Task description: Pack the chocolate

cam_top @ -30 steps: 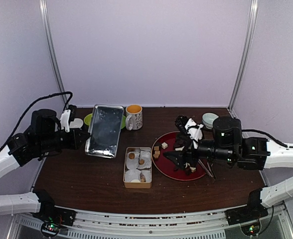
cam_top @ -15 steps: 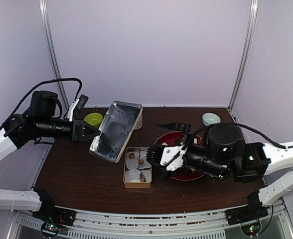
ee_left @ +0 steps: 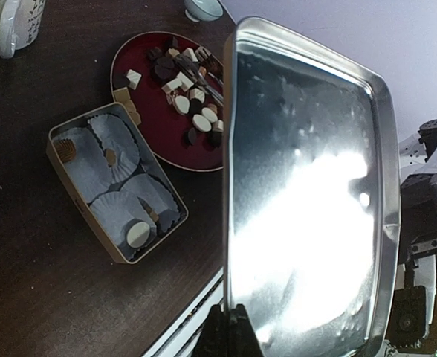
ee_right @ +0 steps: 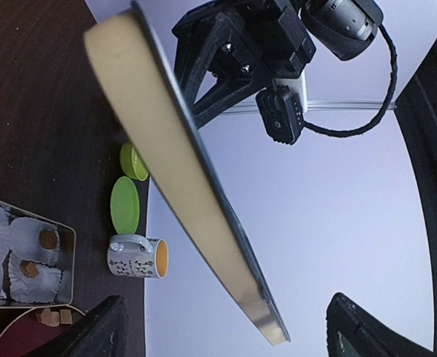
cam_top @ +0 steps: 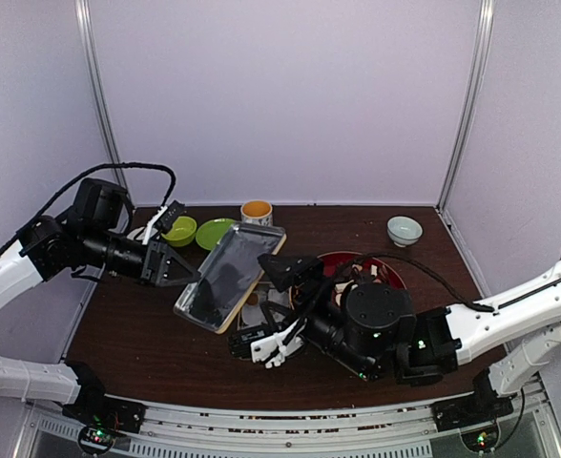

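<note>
The chocolate (ee_left: 191, 83) lies in a heap of dark, tan and white pieces on a red plate (ee_left: 146, 119). A few pieces (ee_left: 137, 233) sit in white paper liners inside the tan tin box (ee_left: 52, 141). My left gripper (ee_left: 230, 327) is shut on the edge of the silver tin lid (ee_left: 308, 193), which hangs tilted above the box (ee_right: 68, 236). In the top view the lid (cam_top: 228, 277) and my right gripper hide most of the box. My right gripper (cam_top: 267, 343) stands open and empty above the box, just right of the lid's tan rim (ee_right: 181, 171).
A mug (cam_top: 256, 211), a green bowl (cam_top: 178, 230) and a green dish (cam_top: 214, 232) stand at the back left. A pale bowl (cam_top: 404, 229) is at the back right. Thin dark tongs (ee_left: 204, 74) lie across the plate. My right arm covers the table's front middle.
The left arm has carried the lid right, over the box. The right arm has swung from the red plate to above the box.
</note>
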You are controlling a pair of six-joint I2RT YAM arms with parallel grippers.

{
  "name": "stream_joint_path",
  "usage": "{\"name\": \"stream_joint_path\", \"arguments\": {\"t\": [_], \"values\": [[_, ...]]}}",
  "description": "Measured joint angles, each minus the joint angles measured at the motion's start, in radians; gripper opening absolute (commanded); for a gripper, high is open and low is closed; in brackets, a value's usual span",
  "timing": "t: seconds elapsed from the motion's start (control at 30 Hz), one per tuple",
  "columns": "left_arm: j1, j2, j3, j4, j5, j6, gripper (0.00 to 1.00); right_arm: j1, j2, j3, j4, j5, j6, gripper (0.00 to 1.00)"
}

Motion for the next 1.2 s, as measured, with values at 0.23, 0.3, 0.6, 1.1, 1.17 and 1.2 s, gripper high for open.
{"name": "stream_joint_path", "arguments": {"t": [0.23,0.3,0.6,1.1,1.17,1.2], "values": [[0.0,0.0,-0.004,-0.016,0.016,0.003,0.0,0.0,0.075,0.032,0.056,0.026,-0.084,0.62],[0.0,0.0,-0.005,-0.022,0.019,0.008,0.0,0.0,0.089,0.039,0.06,0.027,-0.096,0.52],[0.0,0.005,-0.005,-0.05,0.021,0.023,0.0,0.0,0.126,0.077,0.041,0.041,-0.112,0.37],[0.0,0.022,-0.005,-0.017,0.026,0.018,0.54,0.001,0.145,0.077,-0.036,0.069,-0.087,0.07],[0.0,0.019,-0.005,0.005,0.029,0.003,0.71,0.001,0.15,0.077,-0.039,0.071,-0.084,0.05],[0.0,0.016,-0.005,0.016,0.029,0.002,0.78,0.001,0.151,0.077,-0.04,0.073,-0.082,0.05]]}}
